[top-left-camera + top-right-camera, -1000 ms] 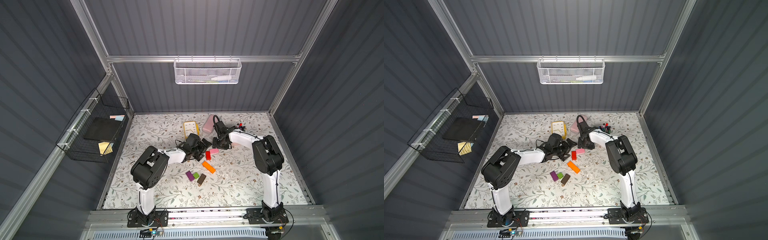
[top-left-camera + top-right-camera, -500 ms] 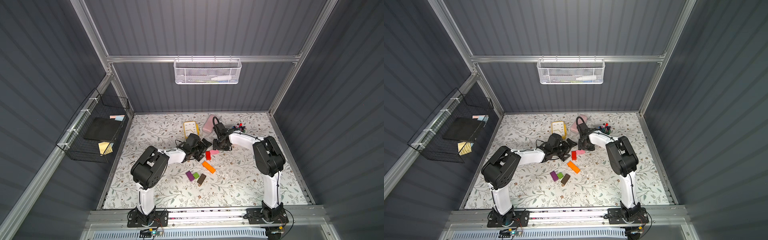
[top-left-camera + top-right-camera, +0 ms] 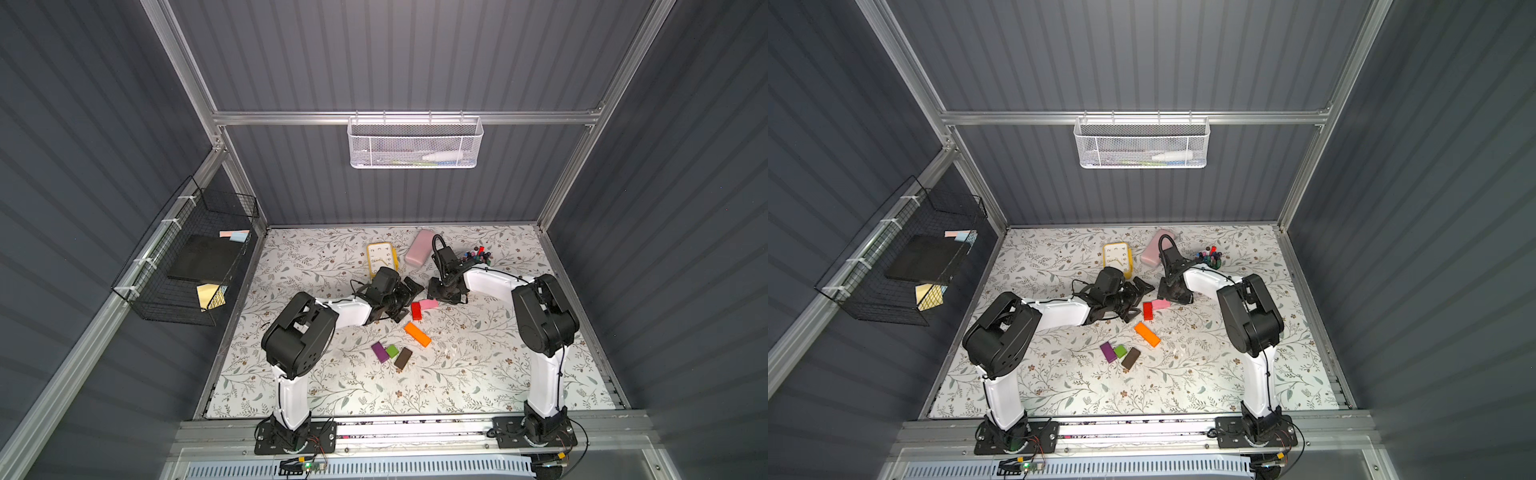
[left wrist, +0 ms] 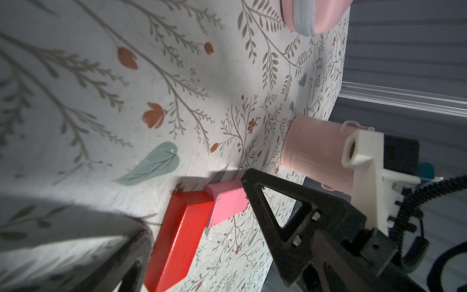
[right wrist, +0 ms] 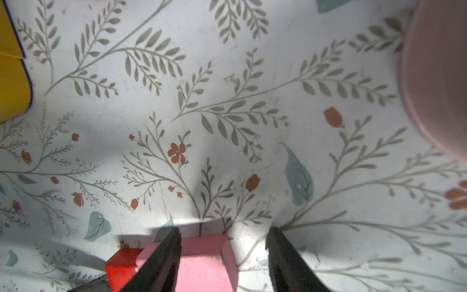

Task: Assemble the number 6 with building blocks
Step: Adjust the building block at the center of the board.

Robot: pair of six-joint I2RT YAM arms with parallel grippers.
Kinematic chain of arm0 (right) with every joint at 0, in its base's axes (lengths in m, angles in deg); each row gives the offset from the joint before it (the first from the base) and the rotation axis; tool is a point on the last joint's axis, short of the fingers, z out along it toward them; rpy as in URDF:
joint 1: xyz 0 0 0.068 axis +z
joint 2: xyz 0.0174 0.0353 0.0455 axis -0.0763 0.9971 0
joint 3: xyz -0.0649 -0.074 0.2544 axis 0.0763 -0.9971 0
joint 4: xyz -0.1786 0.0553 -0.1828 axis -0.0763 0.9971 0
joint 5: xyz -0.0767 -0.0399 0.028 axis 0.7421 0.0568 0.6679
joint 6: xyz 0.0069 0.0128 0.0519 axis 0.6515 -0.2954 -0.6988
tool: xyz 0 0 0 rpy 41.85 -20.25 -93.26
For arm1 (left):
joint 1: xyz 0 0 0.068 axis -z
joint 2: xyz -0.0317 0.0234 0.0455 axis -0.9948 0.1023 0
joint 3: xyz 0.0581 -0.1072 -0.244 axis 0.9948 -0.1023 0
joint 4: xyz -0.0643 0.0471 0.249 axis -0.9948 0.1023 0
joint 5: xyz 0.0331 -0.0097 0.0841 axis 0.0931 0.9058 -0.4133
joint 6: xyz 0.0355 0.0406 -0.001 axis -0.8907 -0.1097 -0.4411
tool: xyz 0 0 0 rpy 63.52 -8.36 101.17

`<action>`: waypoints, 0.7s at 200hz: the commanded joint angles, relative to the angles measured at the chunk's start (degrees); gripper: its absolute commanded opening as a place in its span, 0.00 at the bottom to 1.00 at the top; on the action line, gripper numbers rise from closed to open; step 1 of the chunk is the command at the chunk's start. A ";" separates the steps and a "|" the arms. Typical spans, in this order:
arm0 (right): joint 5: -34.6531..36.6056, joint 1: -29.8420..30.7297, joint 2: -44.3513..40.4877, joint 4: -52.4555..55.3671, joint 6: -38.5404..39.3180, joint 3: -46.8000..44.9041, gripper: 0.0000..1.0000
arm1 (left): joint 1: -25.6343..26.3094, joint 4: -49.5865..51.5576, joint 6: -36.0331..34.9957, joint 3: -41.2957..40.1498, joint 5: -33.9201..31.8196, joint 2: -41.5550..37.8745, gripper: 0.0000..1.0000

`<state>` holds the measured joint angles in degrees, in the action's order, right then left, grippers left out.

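Observation:
In both top views the building blocks lie mid-table. A red block (image 3: pixel 416 311) (image 3: pixel 1147 311) and a pink block (image 3: pixel 429 304) (image 3: pixel 1160 304) touch in an L. Nearer the front lie the orange (image 3: pixel 417 334), purple (image 3: pixel 378 352), green (image 3: pixel 392 351) and brown (image 3: pixel 403 358) blocks. My right gripper (image 3: pixel 442 297) (image 5: pixel 223 231) is open and points down over the pink block's (image 5: pixel 202 263) free end, one finger overlapping it. My left gripper (image 3: pixel 409 302) is open, with one finger (image 4: pixel 131 260) beside the red block (image 4: pixel 177 240). No number 6 is formed.
A yellow clock (image 3: pixel 381 257), a rounded pink case (image 3: pixel 419 247) and a pink cup of markers (image 3: pixel 476 255) stand behind the grippers. A black wire basket (image 3: pixel 187 266) hangs on the left wall and a white mesh basket (image 3: pixel 415 143) on the back wall.
My right gripper has crept slightly forward over the pink block. The left arm and all the blocks look unmoved.

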<state>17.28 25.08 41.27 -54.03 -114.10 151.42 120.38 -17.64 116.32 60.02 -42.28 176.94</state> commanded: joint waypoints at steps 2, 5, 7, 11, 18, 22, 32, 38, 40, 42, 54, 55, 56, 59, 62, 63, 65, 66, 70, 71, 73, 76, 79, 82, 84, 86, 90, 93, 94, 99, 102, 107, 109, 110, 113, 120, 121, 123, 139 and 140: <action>-3.60 0.08 2.07 2.53 -2.27 -1.51 0.57 | 0.14 -0.04 0.41 0.22 0.28 0.77 0.99; -3.64 0.00 2.03 2.48 -2.30 -1.55 0.57 | 0.14 -0.02 0.41 0.28 0.22 0.90 0.99; -3.69 -0.01 2.05 2.49 -2.31 -1.57 0.57 | 0.14 -0.01 0.43 0.37 0.24 0.93 0.99; -3.81 0.02 1.91 2.34 -2.45 -1.72 0.57 | 0.14 -0.01 0.41 0.48 0.26 1.06 0.99; -4.23 0.00 1.76 2.03 -2.62 -2.02 0.57 | 0.14 -0.09 0.50 0.60 0.24 1.23 0.99; -4.56 0.02 1.70 1.82 -2.66 -2.18 0.57 | 0.14 -0.22 0.56 0.69 0.24 1.39 0.99; -5.33 0.06 1.54 1.39 -2.83 -2.48 0.57 | 0.14 -0.57 0.79 0.88 0.18 1.68 0.99; -5.78 0.08 1.52 1.21 -2.93 -2.68 0.57 | 0.14 -0.98 1.03 1.02 0.16 1.83 0.99; -5.88 0.08 1.48 1.14 -2.97 -2.67 0.57 | 0.14 -1.13 1.14 1.00 0.15 1.96 0.99; -5.97 0.01 1.49 1.06 -3.00 -2.71 0.57 | 0.14 -1.26 1.25 1.10 0.13 1.99 0.99; -6.43 -0.06 1.34 0.63 -3.15 -3.00 0.57 | 0.14 -1.97 1.70 1.55 -0.02 2.48 0.99; -6.49 -0.08 1.35 0.57 -3.12 -3.02 0.57 | 0.14 -2.00 1.71 1.52 -0.02 2.55 0.99; -6.57 -0.04 1.30 0.54 -3.11 -3.03 0.57 | 0.14 -2.06 1.77 1.55 -0.02 2.58 0.99; -6.72 -0.04 1.28 0.51 -3.10 -3.03 0.57 | 0.14 -2.18 1.88 1.70 -0.10 2.70 0.99; -6.84 -0.09 1.25 0.52 -3.10 -3.04 0.57 | 0.14 -2.32 1.97 1.81 -0.17 2.70 0.99; -6.83 -0.09 1.26 0.55 -3.10 -3.04 0.57 | 0.14 -2.31 1.98 1.83 -0.19 2.79 0.99; -6.91 -0.10 1.24 0.54 -3.15 -3.00 0.57 | 0.12 -2.45 2.06 1.90 -0.26 2.90 0.99; -6.90 -0.10 1.25 0.52 -3.17 -2.98 0.57 | 0.13 -2.50 2.07 1.92 -0.27 2.89 0.99; -7.09 -0.07 1.26 0.64 -3.15 -2.96 0.57 | 0.14 -2.62 2.13 2.16 -0.31 2.99 0.99; -7.13 -0.04 1.26 0.66 -3.17 -2.96 0.57 | 0.14 -2.68 2.19 2.22 -0.30 3.06 0.99; -7.07 -0.04 1.20 0.61 -3.12 -2.91 0.57 | 0.20 -2.68 2.28 2.24 -0.35 3.10 0.99; -7.16 -0.07 1.21 0.74 -3.11 -2.95 0.57 | 0.18 -2.80 2.33 2.38 -0.38 3.18 0.99; -7.19 -0.04 1.28 0.74 -3.04 -2.85 0.57 | 0.22 -2.90 2.39 2.56 -0.45 3.22 0.99; -7.20 -0.02 1.16 0.78 -3.02 -2.81 0.57 | 0.24 -2.98 2.41 2.69 -0.60 3.29 0.99; -7.20 -0.03 1.13 0.86 -3.02 -2.85 0.57 | 0.23 -2.99 2.43 2.82 -0.63 3.31 0.99; -7.24 -0.08 1.10 0.86 -2.97 -2.82 0.57 | 0.18 -3.04 2.50 2.88 -0.74 3.38 1.00; -7.31 -0.07 1.11 1.02 -2.93 -2.81 0.57 | 0.22 -3.05 2.51 2.98 -0.96 3.40 1.00; -7.29 -0.03 1.17 1.13 -2.85 -2.86 0.57 | 0.22 -3.08 2.60 3.12 -1.10 3.40 0.99; -7.32 -0.06 1.13 1.21 -2.85 -2.78 0.57 | 0.22 -3.08 2.60 3.14 -1.09 3.45 0.99; -7.26 -0.05 1.12 1.31 -2.76 -2.80 0.57 | 0.22 -3.17 2.68 3.19 -1.18 3.58 0.99; -7.28 -0.01 1.10 1.31 -2.69 -2.86 0.57 | 0.30 -3.25 2.77 3.23 -1.18 3.58 0.99; -7.28 -0.06 1.07 1.44 -2.66 -2.82 0.57 | 0.31 -3.30 2.79 3.28 -1.27 3.66 1.00; -7.26 -0.04 0.97 1.42 -2.62 -2.81 0.57 | 0.31 -3.40 2.85 3.30 -1.30 3.66 0.99; -7.30 -0.07 0.98 1.40 -2.60 -2.84 0.57 | 0.31 -3.42 2.91 3.32 -1.32 3.66 0.99; -7.21 -0.03 1.00 1.48 -2.58 -2.91 0.57 | 0.35 -3.39 2.95 3.26 -1.36 3.73 0.99; -7.25 -0.09 0.99 1.51 -2.49 -2.95 0.57 | 0.40 -3.59 3.11 3.27 -1.39 3.76 0.99; -7.25 -0.10 0.95 1.54 -2.49 -2.96 0.57 | 0.40 -3.64 3.12 3.26 -1.41 3.76 0.99; -7.28 -0.16 0.94 1.55 -2.49 -2.96 0.57 | 0.40 -3.69 3.13 3.21 -1.44 3.75 0.99; -7.55 -0.10 0.98 1.60 -2.29 -2.85 0.57 | 0.49 -3.70 3.31 3.24 -1.74 3.76 0.99; -7.58 -0.14 0.95 1.63 -2.26 -2.86 0.57 | 0.49 -3.70 3.31 3.24 -1.76 3.71 0.99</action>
<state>11.93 24.79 41.01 -56.37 -116.11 150.61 120.42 -21.05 118.81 61.90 -42.94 179.78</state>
